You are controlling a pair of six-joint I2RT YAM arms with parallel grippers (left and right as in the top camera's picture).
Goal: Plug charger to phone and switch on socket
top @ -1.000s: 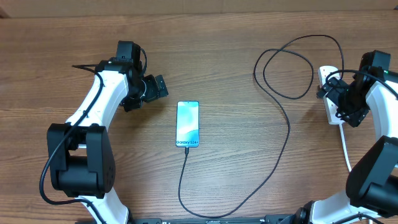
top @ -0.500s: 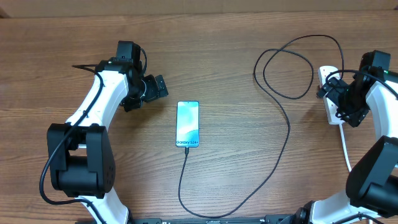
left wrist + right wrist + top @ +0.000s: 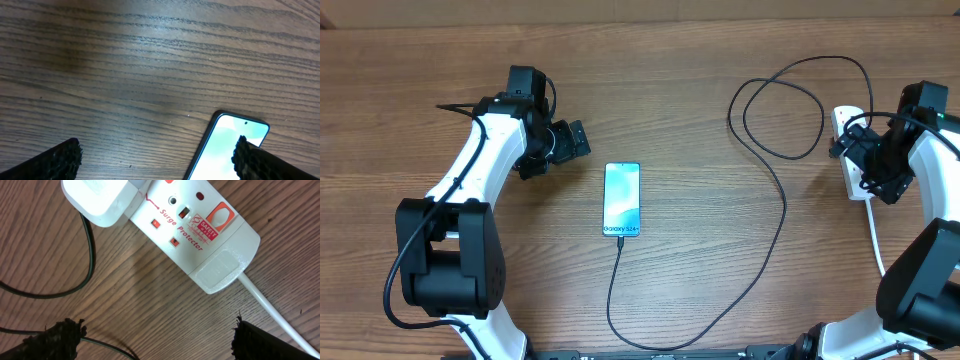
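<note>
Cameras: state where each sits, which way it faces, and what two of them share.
Overhead: above the table, facing straight down; phone, cable, socket, left arm, right arm.
Left wrist: on the left arm, facing down at the phone's top corner; own fingertips show.
Right wrist: on the right arm, facing down at socket and cable; own fingertips show.
Shared: overhead and left wrist, the phone; overhead and right wrist, the socket.

1 wooden table (image 3: 700,70) lay under it all, brown, its dark grain streaking side to side across the overhead and left wrist views.
</note>
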